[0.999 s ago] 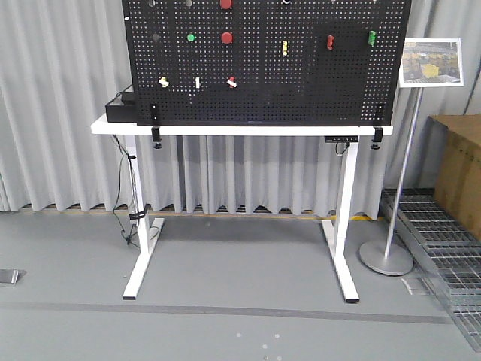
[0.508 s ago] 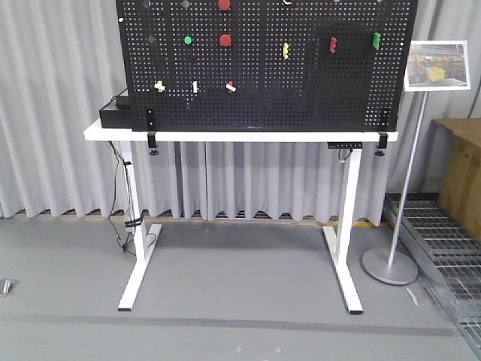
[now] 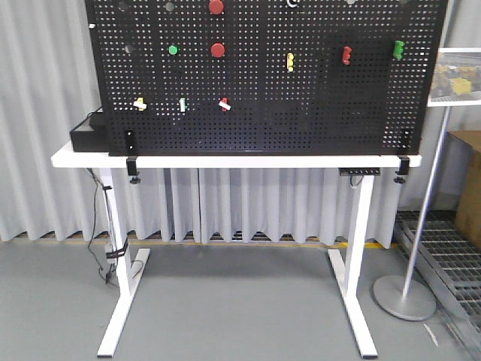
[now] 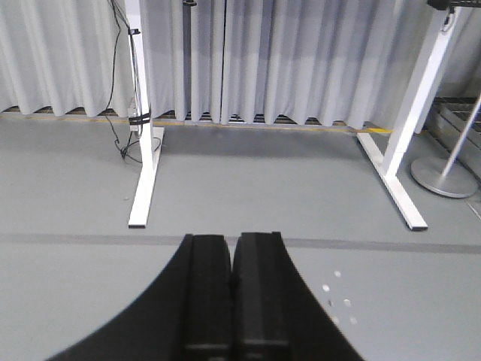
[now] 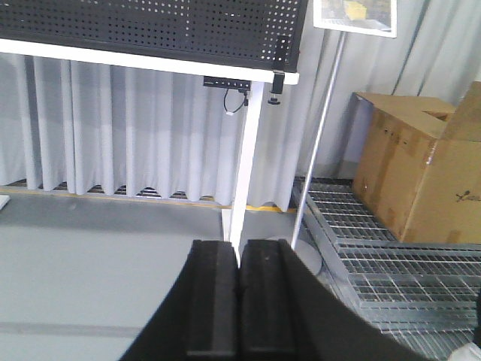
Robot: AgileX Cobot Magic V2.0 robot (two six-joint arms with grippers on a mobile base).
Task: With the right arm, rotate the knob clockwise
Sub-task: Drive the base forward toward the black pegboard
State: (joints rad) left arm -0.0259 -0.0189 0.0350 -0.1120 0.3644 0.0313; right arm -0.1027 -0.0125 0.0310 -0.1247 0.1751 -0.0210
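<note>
Grey curtains all round and a plain grey floor, with a white table (image 3: pixel 225 160) in the middle carrying a big black perforated pegboard (image 3: pixel 301 113) that's clamped along its front edge. The small pale-yellow plastic knob (image 3: pixel 290 62), a lobed bar, sits in the upper part of that board, a little right of centre and so above the right half of the table. It's standing upright, roughly midway between a red round mushroom button (image 3: pixel 218 50) and a red lobed handle (image 3: pixel 346 55). Both arms are well back from it. The right tool (image 5: pixel 239 301) has its two dark fingers pressed flat together with nothing in them and looks out under the table's right end. The left tool (image 4: pixel 233 301) is pressed together and empty too, aimed at the floor. My guess on handling: the knob is light, hard plastic on a fixed shaft, so weight won't matter and all the resistance will be in the twist. Smooth plastic can slip, but the bumps should give some bite. I'd spread the fingers first, then pinch across the two long flat sides of the bar near its middle. Coming in square also matters, since the board could flex if it gets shoved.
</note>
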